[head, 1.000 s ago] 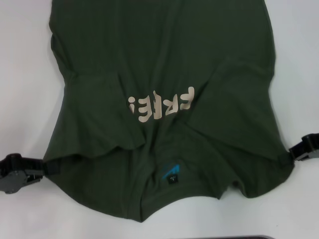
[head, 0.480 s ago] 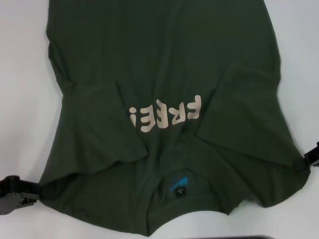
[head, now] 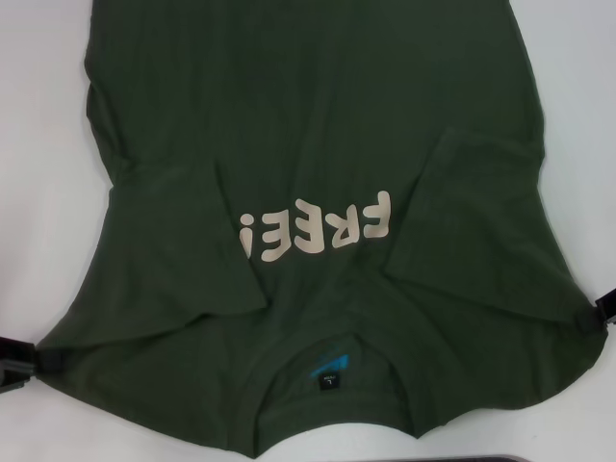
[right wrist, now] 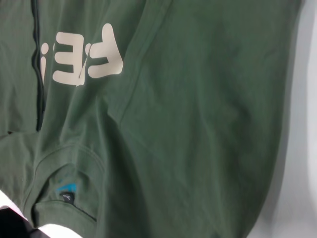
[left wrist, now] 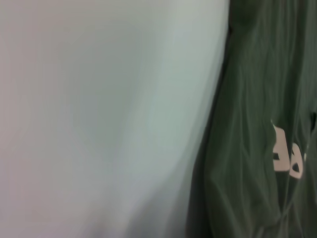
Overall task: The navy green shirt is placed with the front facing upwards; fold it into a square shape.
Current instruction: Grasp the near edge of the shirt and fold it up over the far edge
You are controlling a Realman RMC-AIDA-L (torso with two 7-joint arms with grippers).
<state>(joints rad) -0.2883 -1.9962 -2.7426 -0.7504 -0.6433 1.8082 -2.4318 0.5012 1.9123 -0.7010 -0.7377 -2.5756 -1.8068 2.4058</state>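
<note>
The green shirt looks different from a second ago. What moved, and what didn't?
Both grippers slid outward and toward the robot: the left gripper and the right gripper now sit at the picture's edges, each at a shoulder corner of the navy green shirt. The collar end got stretched wider and drawn nearer, and the beige lettering shifted with it. Both sleeves stayed folded over the front.

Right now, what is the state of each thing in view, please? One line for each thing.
navy green shirt: front up, both sleeves folded inward over the body, shoulder corners stretched outward.
neck label: showing inside the collar.
left gripper: at the shirt's left shoulder corner.
right gripper: at the shirt's right shoulder corner.
table: white, shirt lying on it.
</note>
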